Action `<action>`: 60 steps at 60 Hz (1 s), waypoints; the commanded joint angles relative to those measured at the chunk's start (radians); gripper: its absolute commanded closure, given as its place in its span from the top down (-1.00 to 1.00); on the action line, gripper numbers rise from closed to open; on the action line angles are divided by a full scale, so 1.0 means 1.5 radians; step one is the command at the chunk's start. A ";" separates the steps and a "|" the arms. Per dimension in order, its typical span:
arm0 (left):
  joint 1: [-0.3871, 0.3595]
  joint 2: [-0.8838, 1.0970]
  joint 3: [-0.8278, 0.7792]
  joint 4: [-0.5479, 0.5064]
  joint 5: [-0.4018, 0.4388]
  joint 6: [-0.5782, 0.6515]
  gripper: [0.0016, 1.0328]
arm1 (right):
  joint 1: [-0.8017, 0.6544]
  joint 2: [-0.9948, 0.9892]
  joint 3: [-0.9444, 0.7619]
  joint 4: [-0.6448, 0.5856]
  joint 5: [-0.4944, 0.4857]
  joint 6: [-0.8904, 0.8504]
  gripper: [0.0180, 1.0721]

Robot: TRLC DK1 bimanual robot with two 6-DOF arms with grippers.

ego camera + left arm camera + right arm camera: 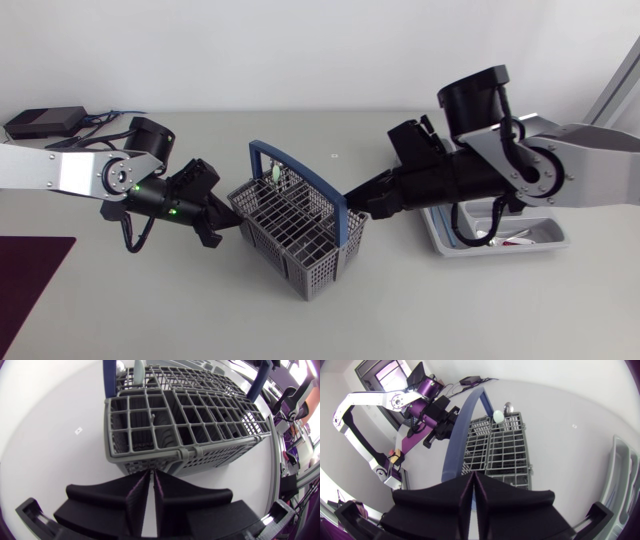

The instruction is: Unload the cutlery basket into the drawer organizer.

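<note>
The grey cutlery basket (300, 235) with a blue handle (290, 160) stands mid-table. A metal spoon (509, 407) and a pale-tipped utensil (498, 416) stick up at its far end. My left gripper (226, 226) is against the basket's left wall (150, 455), its fingers nearly together and pinched on a rib of that wall. My right gripper (352, 204) is shut, with its tips (474, 474) touching the basket's right rim at the foot of the handle and nothing between them. The silver drawer organizer (545, 243) lies at the right under my right arm, with some cutlery in it.
A black box (45, 122) with cables sits at the back left. A dark maroon mat (30, 275) covers the front left corner. A tiny white scrap (333, 157) lies behind the basket.
</note>
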State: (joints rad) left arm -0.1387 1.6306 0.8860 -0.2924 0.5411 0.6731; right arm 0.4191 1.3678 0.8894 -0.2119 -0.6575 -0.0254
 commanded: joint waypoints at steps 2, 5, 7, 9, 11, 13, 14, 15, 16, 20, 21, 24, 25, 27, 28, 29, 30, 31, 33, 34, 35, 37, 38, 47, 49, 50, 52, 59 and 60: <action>0.024 -0.008 0.014 0.007 0.008 -0.011 -0.64 | -0.045 -0.015 -0.010 -0.007 0.016 0.018 -0.83; 0.041 -0.026 0.007 0.006 0.009 -0.011 -0.64 | -0.066 -0.007 -0.011 -0.004 0.050 0.009 -0.83; 0.048 -0.034 0.002 0.006 0.010 -0.010 -0.64 | -0.075 0.000 -0.013 -0.001 0.060 0.004 -0.83; 0.053 -0.038 0.000 0.006 0.011 -0.010 -0.64 | -0.080 0.009 -0.016 0.003 0.071 0.000 -0.84; 0.061 -0.042 -0.005 0.006 0.014 -0.008 -0.64 | -0.081 0.020 -0.019 0.010 0.093 -0.006 -0.84; 0.064 -0.042 -0.006 0.006 0.015 -0.007 -0.64 | -0.081 0.032 -0.023 0.026 0.113 -0.007 -0.84; 0.064 -0.042 -0.006 0.006 0.015 -0.006 -0.64 | -0.081 0.040 -0.023 0.032 0.119 -0.007 -0.84; 0.065 -0.041 -0.007 0.006 0.015 -0.007 -0.64 | -0.081 0.048 -0.023 0.035 0.124 -0.007 -0.84; 0.065 -0.041 -0.007 0.006 0.015 -0.006 -0.64 | -0.081 0.059 -0.020 0.037 0.133 -0.008 -0.83; 0.065 -0.038 -0.005 0.008 0.016 -0.009 -0.64 | -0.081 0.090 -0.014 0.049 0.144 -0.007 -0.84; 0.064 -0.037 -0.004 0.009 0.016 -0.010 -0.64 | -0.081 0.098 -0.012 0.051 0.148 -0.007 -0.84; 0.060 -0.034 0.001 0.011 0.016 -0.014 -0.64 | -0.074 0.121 -0.004 0.054 0.162 -0.006 -0.84; 0.059 -0.033 0.002 0.012 0.016 -0.017 -0.64 | -0.072 0.128 -0.002 0.055 0.166 -0.006 -0.84; 0.057 -0.030 0.005 0.018 0.017 -0.025 -0.64 | -0.068 0.140 0.003 0.055 0.171 -0.006 -0.84; 0.055 -0.029 0.006 0.023 0.017 -0.029 -0.64 | -0.066 0.148 0.005 0.055 0.172 -0.005 -0.84; 0.054 -0.028 0.007 0.027 0.017 -0.034 -0.64 | -0.063 0.155 0.008 0.055 0.173 -0.005 -0.84; 0.052 -0.026 0.007 0.030 0.016 -0.037 -0.64 | -0.059 0.159 0.010 0.055 0.173 -0.005 -0.84; 0.051 -0.025 0.008 0.033 0.017 -0.040 -0.64 | -0.056 0.164 0.011 0.054 0.173 -0.005 -0.84; 0.048 -0.020 0.011 0.041 0.017 -0.048 -0.64 | -0.050 0.167 0.012 0.054 0.172 -0.005 -0.84; 0.047 -0.020 0.012 0.042 0.017 -0.050 -0.64 | -0.049 0.167 0.012 0.053 0.171 -0.005 -0.84; 0.045 -0.018 0.013 0.046 0.017 -0.053 -0.64 | -0.046 0.166 0.012 0.050 0.169 -0.004 -0.84; 0.043 -0.013 0.017 0.052 0.017 -0.061 -0.64 | -0.041 0.165 0.012 0.045 0.164 -0.004 -0.84; 0.043 -0.012 0.018 0.053 0.017 -0.063 -0.64 | -0.040 0.163 0.012 0.042 0.159 -0.004 -0.84; 0.042 0.013 0.045 0.058 0.030 -0.081 -0.64 | -0.027 0.139 0.006 0.004 0.128 0.000 -0.84; 0.042 0.019 0.051 0.058 0.033 -0.083 -0.64 | -0.024 0.132 0.004 -0.001 0.124 0.001 -0.84; 0.042 0.027 0.057 0.058 0.034 -0.085 -0.64 | -0.023 0.129 0.003 -0.007 0.120 0.001 -0.84; 0.042 0.035 0.064 0.058 0.037 -0.088 -0.64 | -0.020 0.123 0.001 -0.014 0.110 0.001 -0.84; 0.037 0.072 0.094 0.059 0.046 -0.102 -0.64 | -0.003 0.106 -0.011 -0.033 0.088 0.001 -0.84; 0.035 0.077 0.100 0.059 0.047 -0.104 -0.64 | 0.000 0.104 -0.012 -0.036 0.082 0.001 -0.84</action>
State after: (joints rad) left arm -0.0685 1.6909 0.9829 -0.2134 0.5869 0.5488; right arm 0.3916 1.5604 0.8894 -0.2527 -0.5022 -0.0296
